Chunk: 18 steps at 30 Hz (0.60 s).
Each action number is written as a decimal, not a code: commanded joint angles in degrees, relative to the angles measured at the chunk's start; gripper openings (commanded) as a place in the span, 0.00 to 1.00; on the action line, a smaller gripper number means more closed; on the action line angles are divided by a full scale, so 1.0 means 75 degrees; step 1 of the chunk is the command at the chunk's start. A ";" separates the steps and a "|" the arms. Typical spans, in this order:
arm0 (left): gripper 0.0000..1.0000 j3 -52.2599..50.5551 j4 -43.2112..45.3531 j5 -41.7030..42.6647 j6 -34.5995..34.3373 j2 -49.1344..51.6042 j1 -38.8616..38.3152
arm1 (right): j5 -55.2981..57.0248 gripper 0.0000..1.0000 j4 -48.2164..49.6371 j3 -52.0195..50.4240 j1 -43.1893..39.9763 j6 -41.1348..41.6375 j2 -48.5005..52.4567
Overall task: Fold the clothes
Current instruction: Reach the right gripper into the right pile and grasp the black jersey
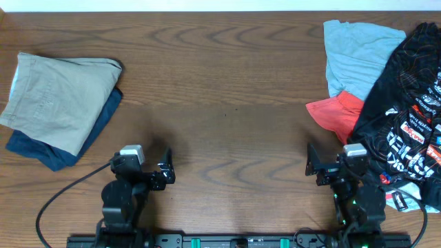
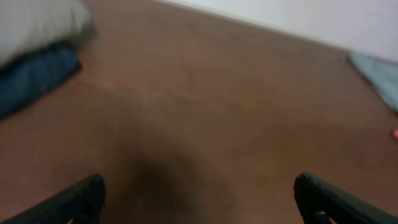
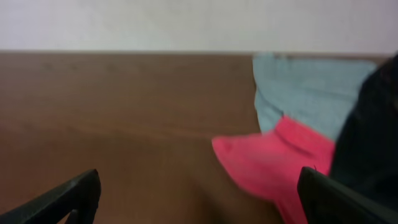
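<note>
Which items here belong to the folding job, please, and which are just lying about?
For the job: black jersey, crumpled at the right edge.
Also for the job: beige garment folded on navy garment; light blue garment; red garment.

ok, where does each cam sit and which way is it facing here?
Overhead: above the table, looking straight down; left gripper and right gripper show at the near edge.
Left wrist: low behind its gripper, facing the far wall; its open fingertips frame bare table.
Right wrist: same low forward look; open fingertips, red garment, black jersey.
Shared: the light blue garment appears in both wrist views.
</note>
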 commanded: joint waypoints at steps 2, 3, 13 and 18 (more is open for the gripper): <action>0.98 0.1236 -0.0539 0.0254 -0.0090 0.0944 -0.0032 | 0.0472 0.99 -0.0460 0.0918 0.0119 0.0131 0.0880; 0.98 0.1428 -0.0685 0.0254 -0.0090 0.1160 -0.0032 | 0.0487 0.99 -0.0542 0.1072 0.0119 0.0131 0.1099; 0.98 0.3937 -0.2850 0.0254 0.0268 0.3628 -0.0032 | 0.0501 0.99 -0.2005 0.3445 -0.0210 0.0128 0.4427; 0.98 0.4890 -0.3742 0.0251 0.0548 0.4546 -0.0032 | 0.0358 0.99 -0.2975 0.4811 -0.0825 0.0134 0.6336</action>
